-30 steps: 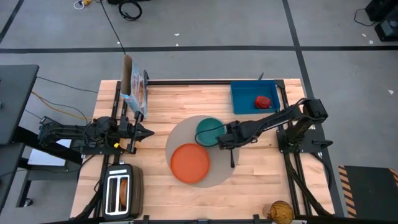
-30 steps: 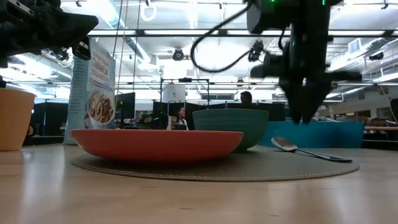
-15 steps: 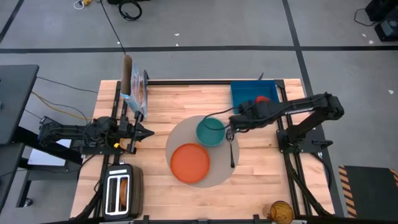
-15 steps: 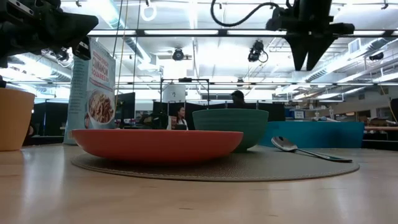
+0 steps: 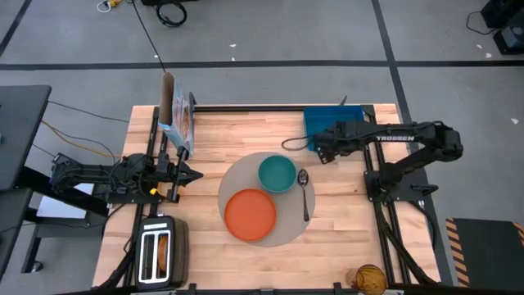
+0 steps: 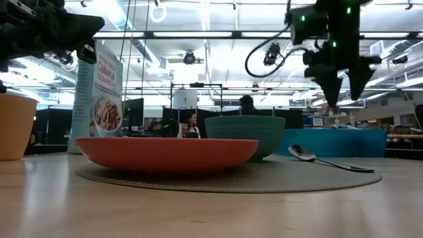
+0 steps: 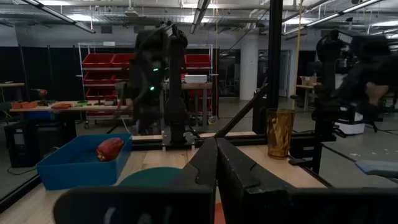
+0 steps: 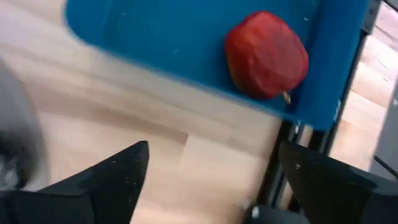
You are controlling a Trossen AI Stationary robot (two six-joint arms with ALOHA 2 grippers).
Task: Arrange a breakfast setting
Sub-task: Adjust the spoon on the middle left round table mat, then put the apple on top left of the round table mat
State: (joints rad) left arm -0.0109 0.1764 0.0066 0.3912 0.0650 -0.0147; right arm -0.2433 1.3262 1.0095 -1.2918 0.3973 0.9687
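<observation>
Apple lies in the blue tray at the far right of the counter, close to the tray's edge. Right gripper hovers above the tray's near left corner, off the surface, its fingers spread apart with nothing between them. On the round mat in the middle of the counter sit the orange plate at the near side and the teal bowl just beyond it, touching or nearly so. Spoon lies on the mat right of the bowl, bowl end pointing far. Left gripper waits at the counter's left edge, its fingers together. Toaster stands at the near left corner with toast in a slot, and a cereal box stands upright at the far left. A cup stands at the left in the low view.
</observation>
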